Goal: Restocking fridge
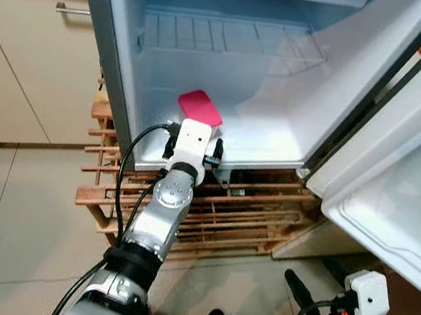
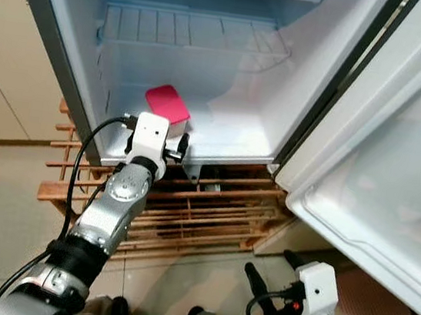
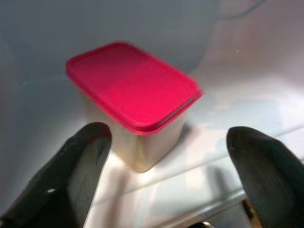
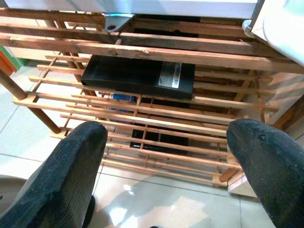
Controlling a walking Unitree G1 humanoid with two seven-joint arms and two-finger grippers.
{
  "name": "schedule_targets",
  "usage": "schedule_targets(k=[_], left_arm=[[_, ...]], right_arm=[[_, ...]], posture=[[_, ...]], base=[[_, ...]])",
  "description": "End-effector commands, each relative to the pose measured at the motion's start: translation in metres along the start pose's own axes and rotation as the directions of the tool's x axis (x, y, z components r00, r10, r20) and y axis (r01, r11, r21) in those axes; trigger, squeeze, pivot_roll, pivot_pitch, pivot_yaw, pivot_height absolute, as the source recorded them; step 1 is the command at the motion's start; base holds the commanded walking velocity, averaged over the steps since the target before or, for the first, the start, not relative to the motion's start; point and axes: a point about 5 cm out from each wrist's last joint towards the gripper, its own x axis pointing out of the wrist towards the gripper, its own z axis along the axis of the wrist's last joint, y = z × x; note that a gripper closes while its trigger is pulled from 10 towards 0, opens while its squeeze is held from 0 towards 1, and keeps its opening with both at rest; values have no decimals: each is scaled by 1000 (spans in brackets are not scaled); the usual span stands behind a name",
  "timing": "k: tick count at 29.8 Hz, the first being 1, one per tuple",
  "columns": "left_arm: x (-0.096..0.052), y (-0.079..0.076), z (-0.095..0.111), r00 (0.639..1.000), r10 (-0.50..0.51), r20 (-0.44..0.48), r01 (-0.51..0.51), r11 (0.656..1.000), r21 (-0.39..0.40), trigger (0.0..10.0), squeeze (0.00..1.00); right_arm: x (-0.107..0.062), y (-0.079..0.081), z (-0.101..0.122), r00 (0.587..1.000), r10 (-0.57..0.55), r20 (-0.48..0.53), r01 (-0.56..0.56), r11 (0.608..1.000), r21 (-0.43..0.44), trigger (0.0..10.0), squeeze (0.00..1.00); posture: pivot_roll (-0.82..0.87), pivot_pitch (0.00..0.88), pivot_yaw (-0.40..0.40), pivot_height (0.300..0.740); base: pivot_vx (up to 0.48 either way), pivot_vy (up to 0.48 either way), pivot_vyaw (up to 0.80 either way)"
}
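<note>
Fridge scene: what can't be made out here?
- Red-lidded container: contents hidden by opaque lid and walls.
- Left gripper: fingers hidden behind its wrist in eye views.
- Fridge top shelf: cut off by the frame edge.
- Black box label under wooden rack: too small to read.

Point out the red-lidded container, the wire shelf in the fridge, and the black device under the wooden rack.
red-lidded container [image 3: 135,85], left wrist view, middle of its lid.
wire shelf [image 1: 226,39], left eye view, its middle bars.
black device [image 4: 128,76], right wrist view, its top face.
</note>
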Motion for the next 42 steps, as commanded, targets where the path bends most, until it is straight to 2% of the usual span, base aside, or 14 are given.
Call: schedule_targets(k=[1, 5, 14, 17, 18, 19, 20, 21, 26, 31, 38, 42], left_arm=[[-6, -13, 5, 997, -71, 9, 71, 997, -27, 0, 0], [-6, -17, 1, 996, -89, -28, 87, 995, -53, 0, 0], [-10, -20, 1, 991, -114, -69, 112, 993, -33, 0, 0], [-1, -19, -4, 991, -107, -82, 106, 994, -17, 0, 0], [6, -20, -4, 991, -107, -85, 106, 994, -12, 0, 0], [9, -21, -4, 990, -109, -92, 109, 994, -8, 4627, 0], [9, -21, -4, 990, -109, -92, 109, 994, -8, 4627, 0], [11, -24, -4, 989, -112, -97, 112, 994, -9, 10000, 0], [25, -37, 1, 989, -111, -95, 113, 994, 13, 10000, 0], [35, -31, 0, 992, -70, -107, 75, 996, 45, 10000, 0], [41, -25, 0, 993, -28, -111, 35, 998, 61, 10000, 0], [43, -15, -6, 990, 25, -140, -14, 997, 82, 10000, 0]], right_arm=[[-4, -6, -2, 1000, -15, -10, 15, 1000, -6, 10000, 0], [-2, -7, -2, 1000, -17, -7, 17, 1000, -10, 10000, 0], [-1, -8, -2, 1000, -21, -8, 21, 1000, -15, 10000, 0], [-1, -7, -2, 1000, -20, -5, 20, 1000, -14, 10000, 0], [-1, -7, -1, 1000, -18, -6, 18, 1000, -13, 10000, 0], [-1, -7, -1, 1000, -18, -7, 18, 1000, -13, 10000, 0], [-1, -7, -1, 1000, -18, -7, 18, 1000, -13, 10000, 0], [-2, -7, -1, 1000, -17, -8, 17, 1000, -13, 10000, 0], [-4, -7, -1, 1000, -19, -11, 19, 1000, -13, 10000, 0], [-8, -4, -2, 1000, -22, -17, 22, 1000, -9, 10000, 0], [-14, -2, -2, 999, -24, -31, 24, 1000, -7, 10000, 0], [-15, -2, -2, 999, -24, -34, 24, 1000, -8, 10000, 0]], posture=[[-93, 123, -110, 740], [-98, 114, -111, 740], [-96, 110, -109, 740], [-95, 112, -109, 740], [-99, 117, -111, 740], [-100, 119, -111, 740], [-100, 119, -111, 740], [-101, 120, -111, 740], [-113, 129, -112, 740], [-125, 142, -107, 740], [-134, 159, -111, 740], [-137, 163, -112, 740]], base=[[0, 0, 0], [0, 0, 0], [0, 0, 0], [0, 0, 0], [0, 0, 0], [0, 0, 0], [0, 0, 0], [0, 0, 0], [0, 0, 0], [0, 0, 0], [0, 0, 0], [0, 0, 0]])
